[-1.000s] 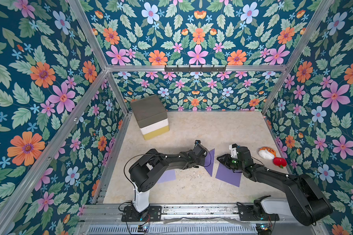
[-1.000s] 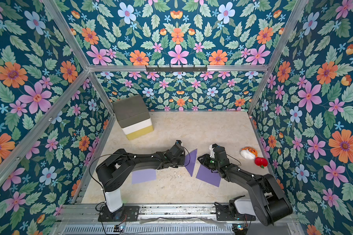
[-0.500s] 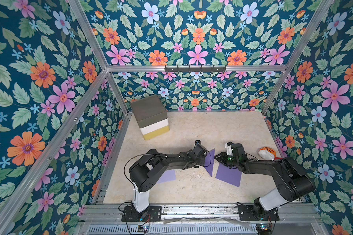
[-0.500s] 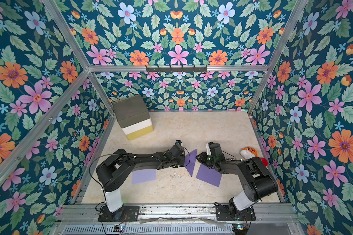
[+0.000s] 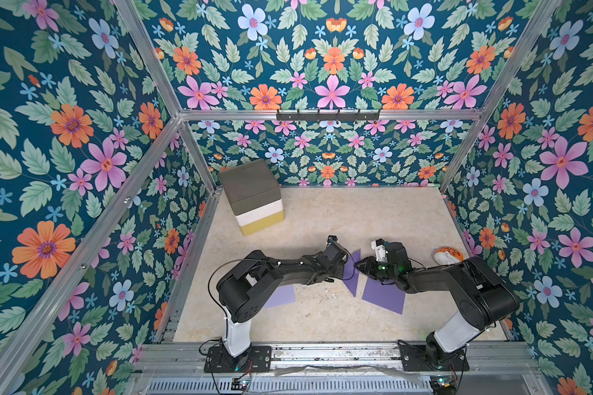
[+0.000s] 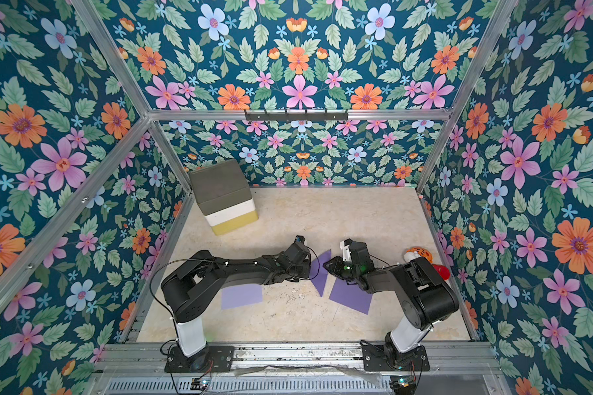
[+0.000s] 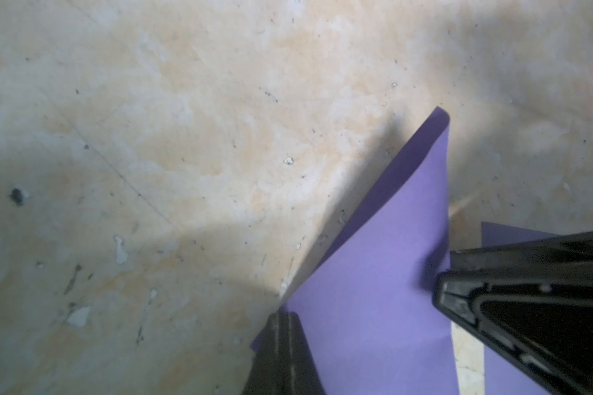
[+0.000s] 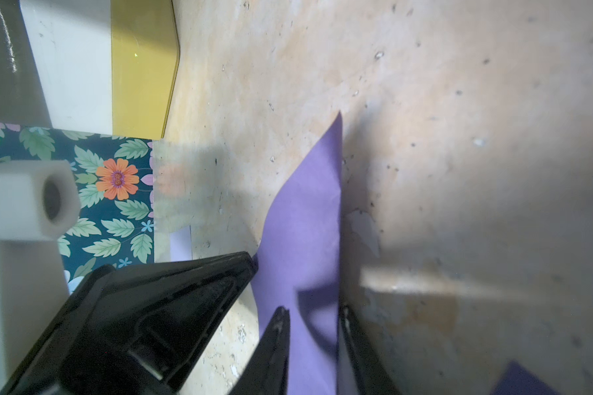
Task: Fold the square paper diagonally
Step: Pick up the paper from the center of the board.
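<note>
Pinching the purple paper (image 5: pixel 353 284) tight, the left gripper (image 5: pixel 344 270) reaches in from 9 o'clock and holds the sheet stood up off the table (image 5: pixel 322 212). Taking the back wall as 12 o'clock, that is about dead centre in both top views. One corner points to 12 and one to 6.

From 3 o'clock, the right gripper (image 8: pixel 314 309) is in close, jaws parted. The sheet's free edge runs between its fingers (image 8: pixel 276 338), straddled but not squeezed.

I'd call this mid-fold: the paper looks doubled over, yet in the left wrist view the layers gape and no crease is pressed. Next move, I reckon, the right jaws need to close on matched corners. Then the sheet must go down flat and get pressed along the diagonal.

A spare sheet (image 5: pixel 384 297) lies flat at its 4 o'clock, and a paler sheet (image 5: pixel 281 295) lies at 8.
</note>
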